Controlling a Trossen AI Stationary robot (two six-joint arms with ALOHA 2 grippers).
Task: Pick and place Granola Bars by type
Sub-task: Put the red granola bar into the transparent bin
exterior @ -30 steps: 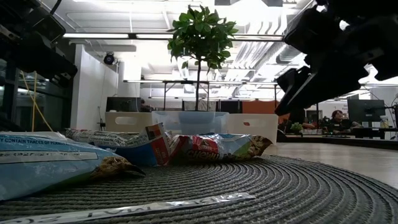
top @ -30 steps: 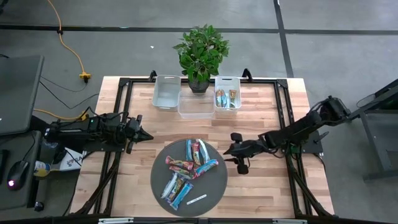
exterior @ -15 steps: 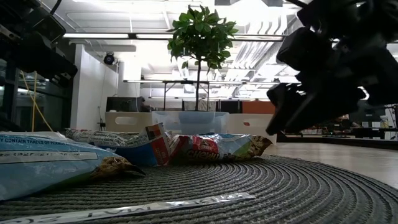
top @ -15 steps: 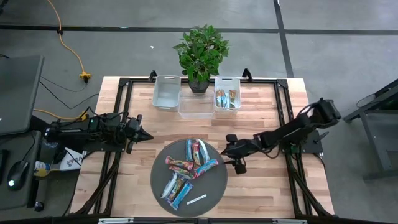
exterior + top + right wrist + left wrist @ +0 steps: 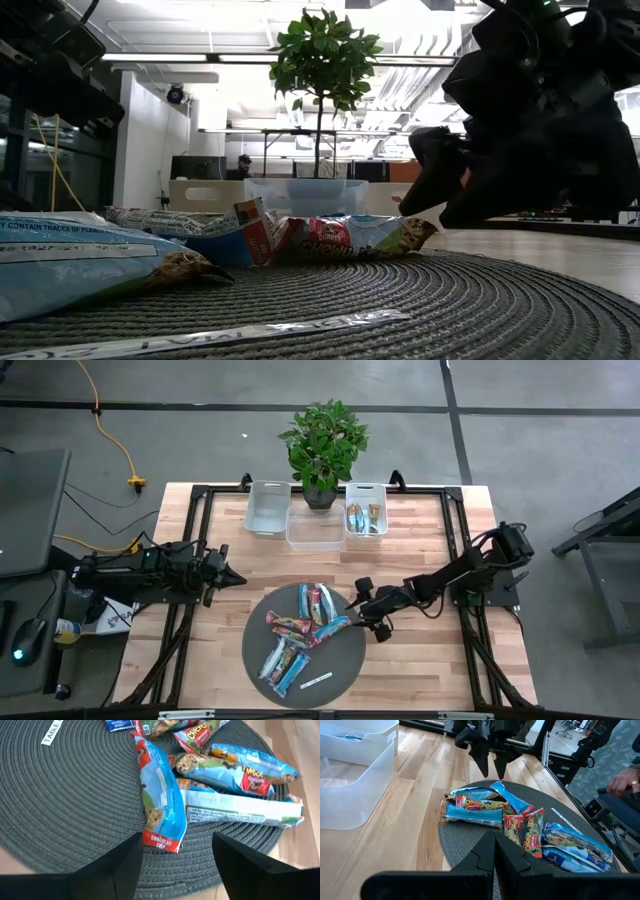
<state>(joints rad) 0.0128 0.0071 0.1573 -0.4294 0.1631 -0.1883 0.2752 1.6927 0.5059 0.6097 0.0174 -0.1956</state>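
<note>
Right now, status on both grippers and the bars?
Right gripper open at the mat's edge, over a blue granola bar. Left gripper shut, parked. Nothing blocking.

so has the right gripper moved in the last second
Yes. The right gripper has slid left across the table to the mat's right edge, opening wider.

High view looked straight down from well above, taking in the whole worktop (image 5: 420,660) and surrounding floor. Low view sat at mat (image 5: 450,310) level, very close, facing the plant (image 5: 322,60) and room behind. Left wrist view looked across the worktop at the mat from a distance. Right wrist view looked down on the mat from close. All four shared the mat with the Granola Bars (image 5: 305,625).
</note>
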